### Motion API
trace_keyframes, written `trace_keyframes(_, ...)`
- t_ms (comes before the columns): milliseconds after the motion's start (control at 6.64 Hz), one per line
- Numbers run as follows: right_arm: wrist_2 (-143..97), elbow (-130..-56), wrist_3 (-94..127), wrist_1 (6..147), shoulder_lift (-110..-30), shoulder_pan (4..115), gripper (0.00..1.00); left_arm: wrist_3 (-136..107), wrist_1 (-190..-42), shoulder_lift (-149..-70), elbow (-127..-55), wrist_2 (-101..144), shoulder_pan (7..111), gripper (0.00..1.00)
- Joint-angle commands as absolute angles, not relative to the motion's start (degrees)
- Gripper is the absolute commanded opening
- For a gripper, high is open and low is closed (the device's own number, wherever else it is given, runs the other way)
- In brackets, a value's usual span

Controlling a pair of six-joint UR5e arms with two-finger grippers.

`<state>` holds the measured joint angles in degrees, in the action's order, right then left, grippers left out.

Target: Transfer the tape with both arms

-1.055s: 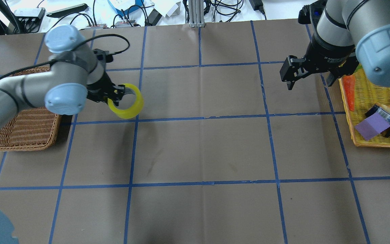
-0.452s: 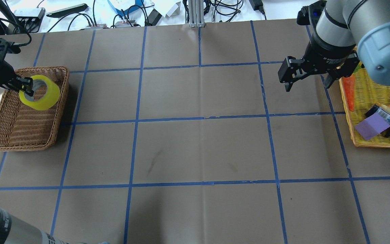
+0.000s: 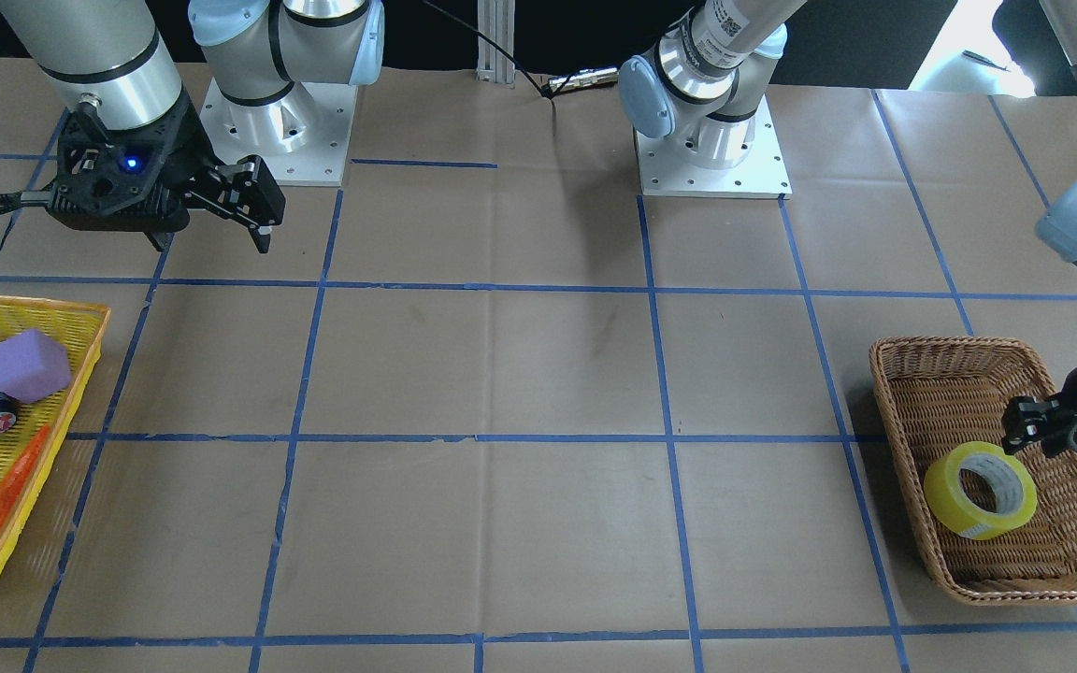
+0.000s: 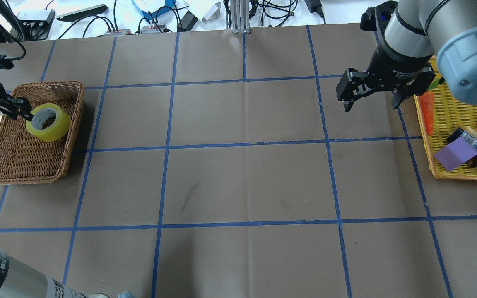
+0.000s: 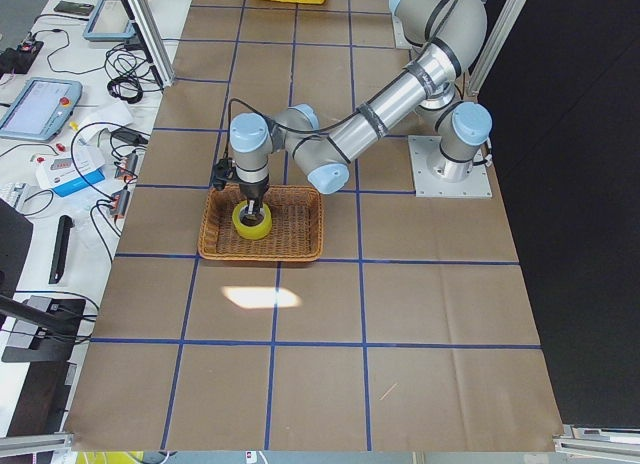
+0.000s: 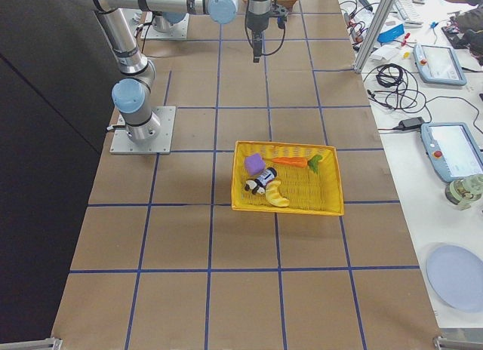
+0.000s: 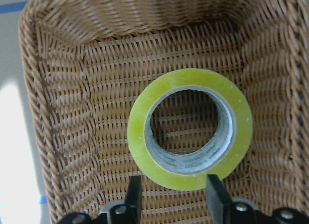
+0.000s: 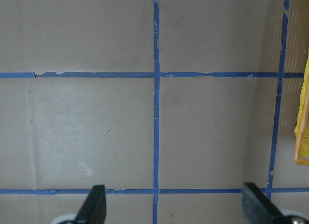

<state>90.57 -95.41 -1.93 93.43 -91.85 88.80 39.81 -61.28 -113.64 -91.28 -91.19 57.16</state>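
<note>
The tape [image 4: 58,126] was translucent yellow (its inner core whitish), the basket [image 4: 23,165] a brown weave. The counter [image 4: 242,186] was dull brown with a grid of blue lines. The tray [image 4: 462,177] was yellow, the block [image 4: 454,154] purple, the carrot [image 4: 427,111] orange.

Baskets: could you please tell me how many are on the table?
2. The wicker basket at the robot's left end holds the tape; the yellow basket at its right end holds a carrot and a purple block, among others.
</note>
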Motion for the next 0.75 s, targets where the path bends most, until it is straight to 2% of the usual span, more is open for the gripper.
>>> trace_keyframes(0, 90.5, -95.4, -1.9, 93.4, -91.8, 88.8, 1.0, 32.2, -72.0, -106.2, -90.7, -91.0, 64.8, 1.0)
trace_keyframes(452, 90.5, -95.4, -2.0, 93.4, -91.8, 88.7, 1.0, -1.1, -81.9, -95.4, -90.6, -90.4, 85.9, 1.0)
trace_keyframes(603, 90.6, -95.4, -2.1, 93.5, -91.8, 88.6, 1.0, -4.5, -84.1, -92.8, -90.7, -90.7, 90.8, 1.0)
